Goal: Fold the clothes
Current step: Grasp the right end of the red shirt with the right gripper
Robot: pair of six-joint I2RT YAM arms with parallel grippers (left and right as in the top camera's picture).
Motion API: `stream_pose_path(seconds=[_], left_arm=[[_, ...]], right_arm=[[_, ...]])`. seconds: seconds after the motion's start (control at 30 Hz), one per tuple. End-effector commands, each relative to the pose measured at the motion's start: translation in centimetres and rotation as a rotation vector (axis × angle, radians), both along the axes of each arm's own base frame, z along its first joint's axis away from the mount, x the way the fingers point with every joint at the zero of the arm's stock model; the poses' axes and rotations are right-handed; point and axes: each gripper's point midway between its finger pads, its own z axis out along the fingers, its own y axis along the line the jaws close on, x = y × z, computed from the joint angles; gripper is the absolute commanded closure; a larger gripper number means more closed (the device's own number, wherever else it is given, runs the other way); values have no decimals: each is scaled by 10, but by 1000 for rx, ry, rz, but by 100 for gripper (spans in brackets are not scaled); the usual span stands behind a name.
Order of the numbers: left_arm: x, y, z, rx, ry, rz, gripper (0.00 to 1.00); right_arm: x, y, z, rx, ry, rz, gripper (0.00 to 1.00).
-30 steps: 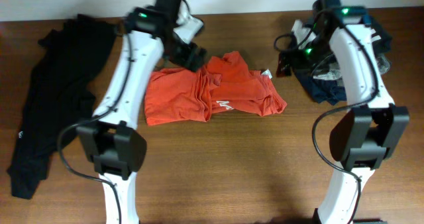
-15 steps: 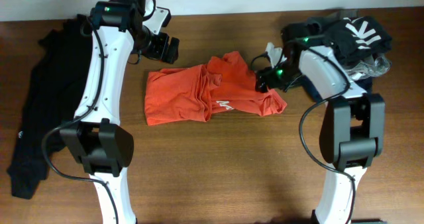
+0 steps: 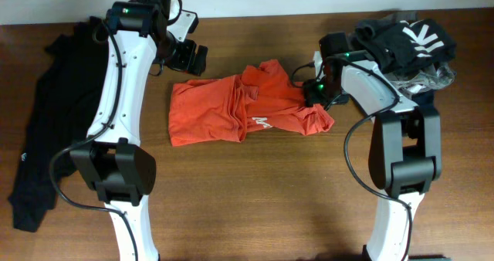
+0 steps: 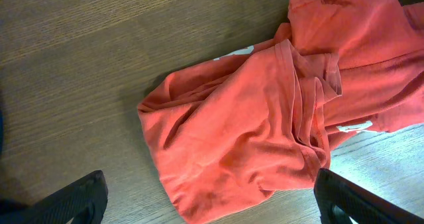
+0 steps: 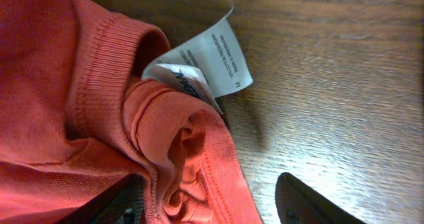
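Overhead view: the black garment (image 3: 58, 114) lies at the table's (image 3: 247, 207) left edge, long axis front to back. The left gripper (image 3: 191, 58), jaws wide apart, hangs just behind the orange T-shirt's (image 3: 231, 110) left end. The T-shirt lies mid-table, crumpled, long axis left to right, neck label (image 5: 205, 58) at the right end. The right gripper's (image 3: 315, 91) jaws stand apart astride the collar fold there, unclamped.

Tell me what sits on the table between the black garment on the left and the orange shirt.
Seen from overhead, only bare wooden table lies between the black garment and the orange shirt; the robot's left arm reaches across above it.
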Motion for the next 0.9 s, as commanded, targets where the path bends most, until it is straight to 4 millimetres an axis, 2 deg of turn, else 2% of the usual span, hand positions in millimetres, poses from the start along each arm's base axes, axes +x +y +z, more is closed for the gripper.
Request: stream_pose_path(seconds=[0.0,0.13,0.4,0.7,0.73,0.77,0.8,0.83,0.87], left_arm=[[2,3,3,4,-10,14,1],[2,2,3,4,-9,13,1],[2,2,2,4,-9,13,1],[2,2,2,4,-9,13,1],[2,2,2,4,-9,13,1],[2,2,2,4,-9,13,1],[2,2,2,4,-9,13,1],[2,2,2,4,-9,13,1],[2,2,2,4,-9,13,1]], right_arm=[[-8,-3,-22,-27,55,-12,35],[-9,-3,-25,-29,61,-12,38],[-10,-3,-27,-30,67,-12,69],[-21,-7,-40,-39,89,-16,70],[-21,-8,-41,-45,89,-17,69],[-21,-10,-41,-49,88,-19,57],[-21,-10,-41,-53,87,-20,39],[-20,-13,-41,-60,86,-24,30],[-19,-14,-40,-62,84,-26,27]])
